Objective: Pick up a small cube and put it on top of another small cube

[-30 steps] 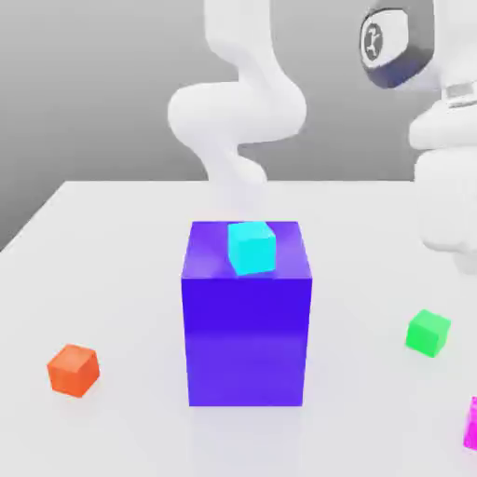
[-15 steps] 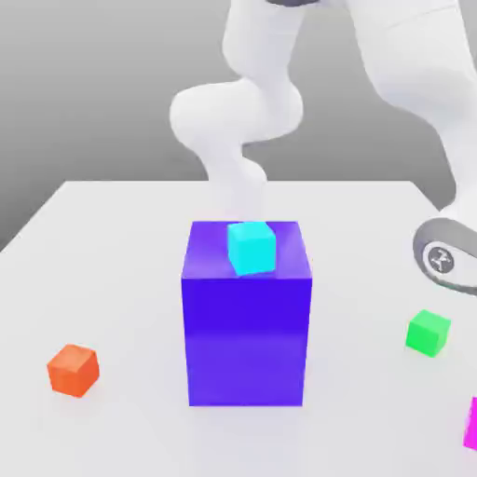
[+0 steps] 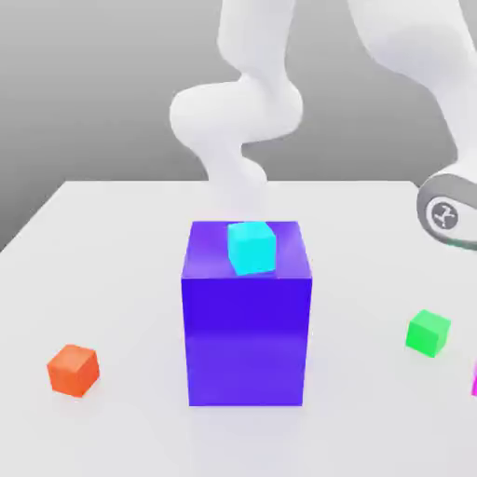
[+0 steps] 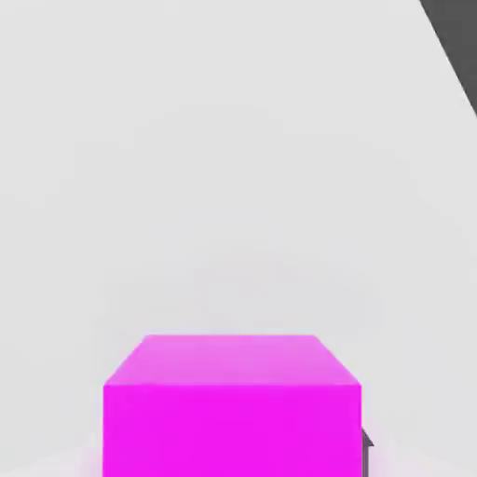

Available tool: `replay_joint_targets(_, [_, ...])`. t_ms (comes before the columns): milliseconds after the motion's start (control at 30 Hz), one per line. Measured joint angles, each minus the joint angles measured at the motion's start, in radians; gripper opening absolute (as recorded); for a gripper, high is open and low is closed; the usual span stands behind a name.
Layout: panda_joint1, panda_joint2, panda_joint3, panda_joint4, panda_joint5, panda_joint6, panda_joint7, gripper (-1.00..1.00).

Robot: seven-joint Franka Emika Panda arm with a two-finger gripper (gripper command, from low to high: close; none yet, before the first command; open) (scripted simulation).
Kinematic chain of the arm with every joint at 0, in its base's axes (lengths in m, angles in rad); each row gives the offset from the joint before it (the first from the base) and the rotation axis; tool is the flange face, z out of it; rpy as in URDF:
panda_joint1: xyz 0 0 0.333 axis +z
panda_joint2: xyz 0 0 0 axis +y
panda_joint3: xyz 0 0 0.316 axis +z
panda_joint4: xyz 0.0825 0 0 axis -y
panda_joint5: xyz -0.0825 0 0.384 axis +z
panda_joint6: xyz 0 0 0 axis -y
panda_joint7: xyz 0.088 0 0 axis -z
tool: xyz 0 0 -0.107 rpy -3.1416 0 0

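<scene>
Four small cubes and one large block sat on a white worktop (image 3: 112,233). In the exterior view, a tall blue block (image 3: 246,326) stood at the centre with a cyan cube (image 3: 252,248) resting on its top. An orange cube (image 3: 74,369) lay well apart toward that view's left. The small green cube (image 3: 429,332) sat toward that view's right, alone on the worktop with nothing on it. A sliver of the magenta cube (image 3: 474,377) showed at the right edge, near the green cube and slightly closer to the camera. The white robot arm (image 3: 419,84) curved down from above toward that corner.

In the hand view, the magenta cube (image 4: 232,406) appeared large and close, directly under the camera, with a dark edge of the claw (image 4: 366,442) just beside one of its sides. The claw was clenched, and judging by how closely the cube sat beneath the hand, it was most likely grasping the magenta cube, though contact itself could not be confirmed.

The cube looked rigid, smooth-faced and probably light. Its flat, parallel sides offered the best hold, pinched squarely at mid-height so it would not twist. A smooth surface could slip if gripped near a corner.
</scene>
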Motion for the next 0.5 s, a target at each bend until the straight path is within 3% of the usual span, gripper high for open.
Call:
replay_joint_targets(300, [0.120,-0.291,0.094,-0.314,0.121,0.034,0.010,-1.00])
replay_joint_targets(467, [0.122,-0.151,0.054,-0.329,-0.015,0.181,0.115,-1.00])
replay_joint_targets(500, [0.126,-0.118,0.041,-0.328,-0.051,0.211,0.141,1.00])
